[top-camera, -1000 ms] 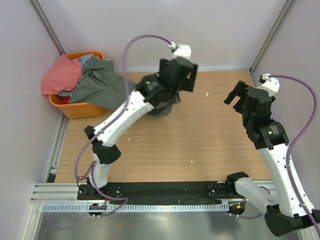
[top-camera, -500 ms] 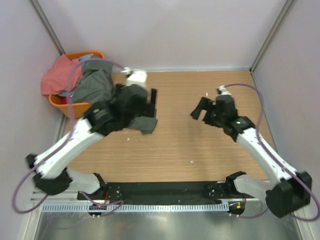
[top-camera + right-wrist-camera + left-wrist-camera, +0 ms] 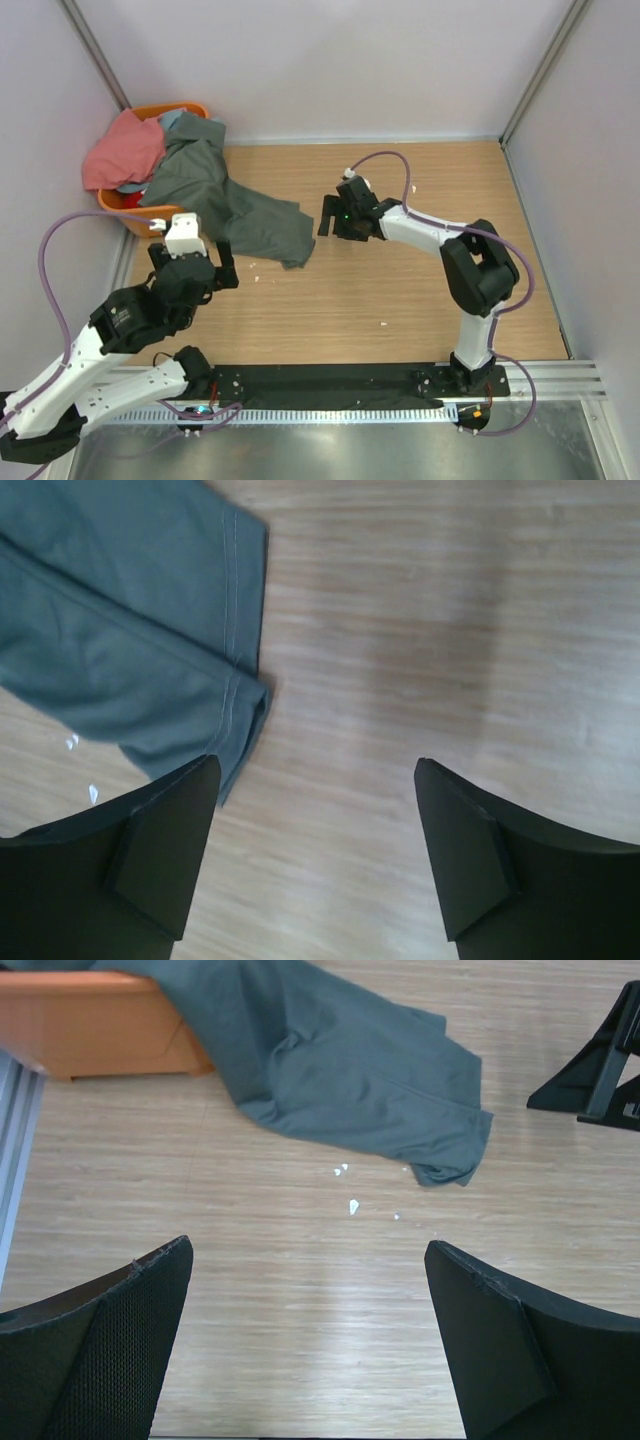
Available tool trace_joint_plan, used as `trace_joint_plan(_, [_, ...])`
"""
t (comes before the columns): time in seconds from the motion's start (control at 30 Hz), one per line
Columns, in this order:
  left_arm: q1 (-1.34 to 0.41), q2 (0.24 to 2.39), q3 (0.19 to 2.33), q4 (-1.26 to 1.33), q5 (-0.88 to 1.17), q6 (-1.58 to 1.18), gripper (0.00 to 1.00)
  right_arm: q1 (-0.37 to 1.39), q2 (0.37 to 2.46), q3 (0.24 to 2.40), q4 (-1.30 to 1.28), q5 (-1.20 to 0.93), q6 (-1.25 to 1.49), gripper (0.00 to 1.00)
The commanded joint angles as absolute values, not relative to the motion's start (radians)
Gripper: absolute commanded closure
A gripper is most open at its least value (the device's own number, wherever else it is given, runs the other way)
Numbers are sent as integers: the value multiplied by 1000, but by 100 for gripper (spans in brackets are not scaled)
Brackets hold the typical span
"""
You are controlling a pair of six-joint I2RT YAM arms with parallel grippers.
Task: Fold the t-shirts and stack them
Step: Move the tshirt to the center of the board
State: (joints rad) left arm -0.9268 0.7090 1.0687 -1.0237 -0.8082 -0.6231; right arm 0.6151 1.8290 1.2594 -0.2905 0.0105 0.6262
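Nothing folded yet: our left hand [image 3: 308, 1250] and right hand [image 3: 317, 763] stand open, dark grey t-shirt [image 3: 250, 215] trailing from the orange basket [image 3: 165, 218].

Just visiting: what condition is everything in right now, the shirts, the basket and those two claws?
Orange plastic basket: upright, heaped with clothes.
Salmon-pink cloth t-shirt: bunched up on top of the basket.
Dark grey cloth t-shirt: unfolded, rumpled, trailing from the basket onto the wooden table.
Left gripper: open, empty, above bare wood.
Right gripper: open, empty, by the grey shirt's hem.
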Motion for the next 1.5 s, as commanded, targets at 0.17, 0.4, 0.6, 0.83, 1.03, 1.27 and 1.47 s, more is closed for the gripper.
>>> trace_joint_plan(0.17, [-923, 635, 994, -1012, -882, -687, 0, 667, 2009, 1434, -226, 14, 623, 28])
trace_joint_plan(0.4, [-923, 664, 994, -1008, -885, -681, 0, 704, 2097, 1499, -245, 21, 623, 38])
trace_joint_plan(0.6, [-923, 678, 996, -1015, -887, -684, 0, 704, 2114, 1508, -258, 34, 607, 58])
trace_joint_plan(0.83, [-923, 686, 996, -1014, -891, -683, 0, 703, 2089, 1460, -236, 40, 606, 83])
trace_joint_plan(1.03, [-923, 704, 999, -1037, -917, -701, 1, 670, 1985, 1444, -332, 125, 555, 99])
trace_joint_plan(1.27, [-923, 695, 999, -1045, -933, -718, 0, 569, 1585, 1304, -574, 468, 462, 98])
trace_joint_plan(1.47, [-923, 738, 1019, -1061, -922, -739, 0, 371, 1321, 1076, -600, 505, 442, 99])
